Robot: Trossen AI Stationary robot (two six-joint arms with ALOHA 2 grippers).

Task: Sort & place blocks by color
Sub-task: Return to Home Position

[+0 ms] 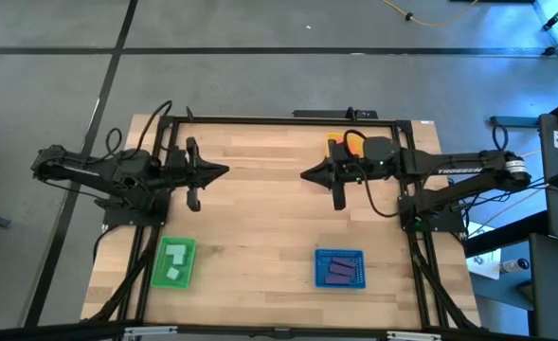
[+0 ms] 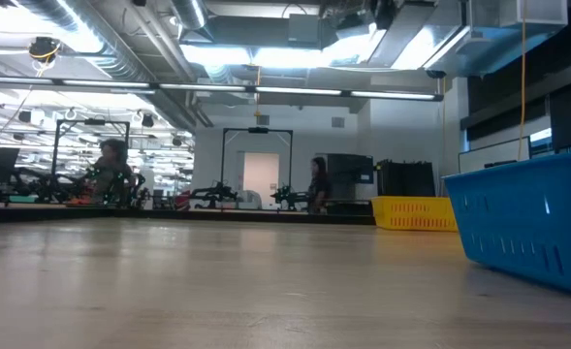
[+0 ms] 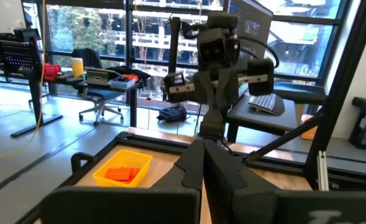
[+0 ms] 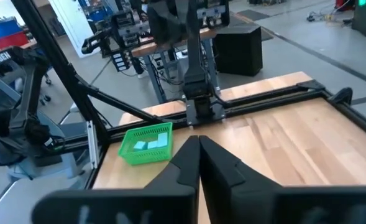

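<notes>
Pale mint-green blocks [image 1: 174, 260] lie in the green tray [image 1: 161, 277] at the near left, which the right wrist view also shows as the green tray [image 4: 130, 153]. Purple blocks [image 1: 339, 272] lie in the blue tray [image 1: 322, 256] at the near right. Orange-red blocks [image 3: 122, 173] lie in the yellow tray [image 3: 142, 157] at the far right, partly under the right arm. My left gripper [image 1: 226, 171] and my right gripper [image 1: 304, 175] hang above the table's middle. They point level at each other, both shut and holding nothing.
A black frame [image 1: 260, 118] runs around the wooden table top. In the low view the blue tray [image 2: 532, 223] stands at the right. People and desks show in the room beyond the table. Bare wood lies between the trays.
</notes>
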